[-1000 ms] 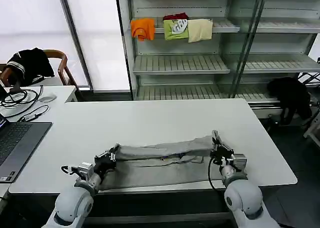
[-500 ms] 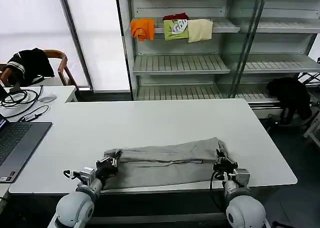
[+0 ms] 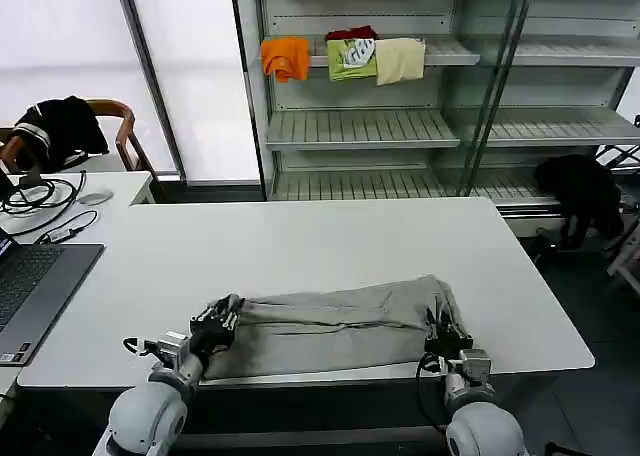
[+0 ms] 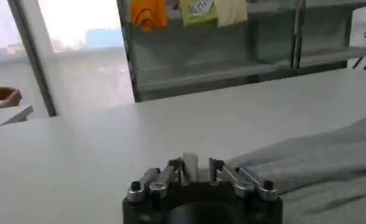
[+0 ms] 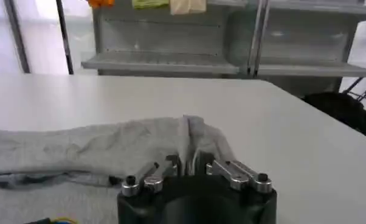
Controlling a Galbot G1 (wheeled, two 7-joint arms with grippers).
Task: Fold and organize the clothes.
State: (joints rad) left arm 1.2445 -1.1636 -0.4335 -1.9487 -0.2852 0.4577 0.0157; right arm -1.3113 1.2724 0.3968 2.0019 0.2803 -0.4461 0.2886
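Presently: grey T-shirt (image 3: 335,323) folded lengthwise near the surface (image 3: 300,241) front edge, left hand (image 3: 214,325) and right hand (image 3: 443,332) each clamped on one end.

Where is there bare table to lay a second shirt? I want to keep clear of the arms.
Free: the table's far half, between the T-shirt and the shelves, and the right end. Crowded: the near edge, with the left gripper and right gripper at the shirt's ends; laptop at far left.
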